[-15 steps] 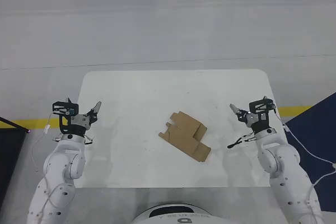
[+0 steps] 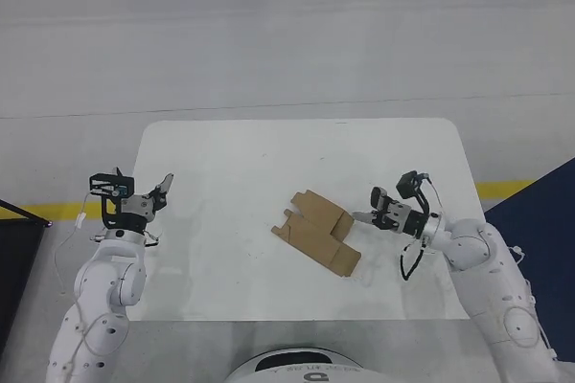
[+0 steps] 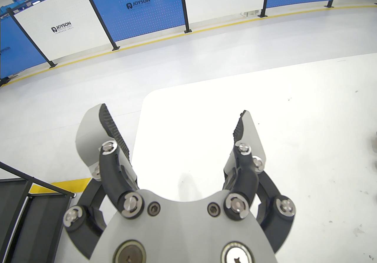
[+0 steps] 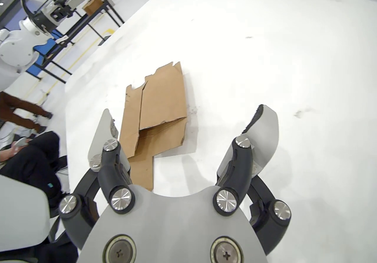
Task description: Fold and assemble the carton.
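I counted one carton (image 2: 316, 233), lying flat and unfolded near the middle of the one table (image 2: 249, 163). Two tools were present. My right tool (image 2: 362, 218) hovered just beside the carton's right edge, fingers apart. My left tool (image 2: 161, 189) hung over the table's left edge, fingers likewise apart.

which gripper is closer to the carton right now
Right. The right gripper hangs just beside the carton's edge. The left gripper is over the opposite edge of the table, far from the carton.
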`<state>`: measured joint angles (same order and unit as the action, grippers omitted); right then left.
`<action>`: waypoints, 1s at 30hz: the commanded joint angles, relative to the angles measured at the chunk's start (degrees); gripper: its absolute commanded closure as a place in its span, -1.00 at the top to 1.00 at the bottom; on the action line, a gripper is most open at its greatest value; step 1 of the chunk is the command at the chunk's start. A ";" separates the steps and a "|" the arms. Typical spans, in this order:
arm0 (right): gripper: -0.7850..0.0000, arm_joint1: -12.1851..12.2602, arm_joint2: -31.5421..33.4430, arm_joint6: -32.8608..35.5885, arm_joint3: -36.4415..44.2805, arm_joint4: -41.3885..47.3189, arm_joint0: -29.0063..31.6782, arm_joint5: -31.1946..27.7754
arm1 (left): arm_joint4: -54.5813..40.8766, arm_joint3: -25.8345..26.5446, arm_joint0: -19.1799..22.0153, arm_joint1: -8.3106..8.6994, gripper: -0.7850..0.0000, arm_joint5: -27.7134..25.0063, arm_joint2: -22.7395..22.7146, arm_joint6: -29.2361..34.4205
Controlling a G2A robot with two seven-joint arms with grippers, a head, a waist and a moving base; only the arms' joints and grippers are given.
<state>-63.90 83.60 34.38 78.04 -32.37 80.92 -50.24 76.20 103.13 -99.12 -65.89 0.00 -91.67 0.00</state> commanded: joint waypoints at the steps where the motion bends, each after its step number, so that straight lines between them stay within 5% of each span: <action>1: 0.73 0.04 -2.21 3.91 -0.29 0.10 -1.80 -0.08 | 0.00 0.00 0.00 0.00 1.00 0.00 0.00 0.00; 6: 0.87 0.17 -4.66 6.95 -1.92 1.25 -4.22 1.17 | 0.00 0.00 0.00 0.00 1.00 0.00 0.00 0.00; 14: 0.73 0.36 -8.77 12.04 -6.84 7.09 -8.21 -1.67 | 0.00 0.00 0.00 0.00 1.00 0.00 0.00 0.00; 18: 0.50 0.48 -11.00 14.88 -8.90 10.71 -9.73 -3.13 | 0.00 0.00 0.00 0.00 1.00 0.00 0.00 0.00; 23: -0.01 0.66 -13.37 16.58 -10.50 13.65 -11.21 -3.08 | 0.00 0.00 0.00 0.00 1.00 0.00 0.00 0.00; 30: -0.28 0.80 -17.06 17.86 -12.69 15.55 -13.45 -1.79 | 0.00 0.00 0.00 0.00 1.00 0.00 0.00 0.00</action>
<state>-63.07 67.12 52.01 65.93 -17.42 67.91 -52.27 76.20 103.13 -99.12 -65.89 0.00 -91.67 0.00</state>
